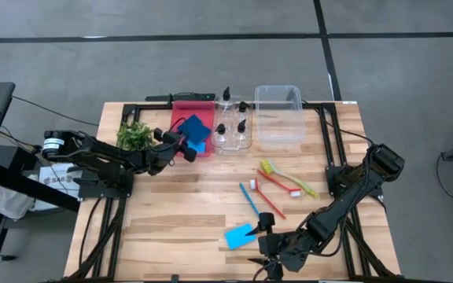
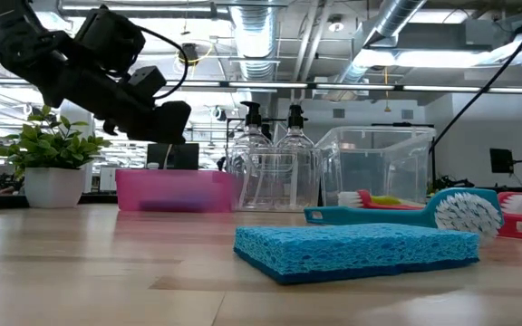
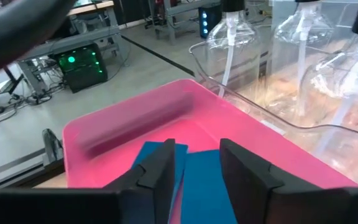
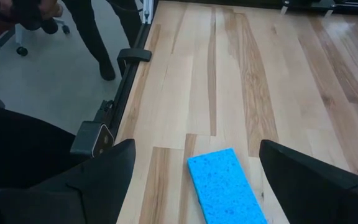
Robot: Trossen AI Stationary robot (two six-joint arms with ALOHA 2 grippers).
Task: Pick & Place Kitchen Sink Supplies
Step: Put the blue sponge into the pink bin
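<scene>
My left gripper (image 1: 184,145) (image 3: 197,149) hovers open above the red bin (image 1: 181,110), clearly over its rim in the low view (image 2: 172,120). The dark blue sponge (image 1: 195,128) (image 3: 160,154) is still between the fingers, its top above that bin's rim. My right gripper (image 1: 260,244) (image 4: 196,149) is wide open near the table's near edge, just right of the light blue sponge (image 1: 240,234) (image 4: 225,186), which lies flat on the wood (image 2: 356,249). Blue (image 1: 250,200), red (image 1: 272,196) and yellow-green (image 1: 287,178) brushes lie mid-table. Pump bottles (image 1: 233,124) stand in a clear tray.
A larger clear bin (image 1: 279,114) sits at the far edge, right of the bottle tray. The leafy plant (image 1: 134,135) stands under the left arm's forearm. A black frame rail (image 4: 114,102) runs along the table's edge. Open wood stretches across the near left of the table.
</scene>
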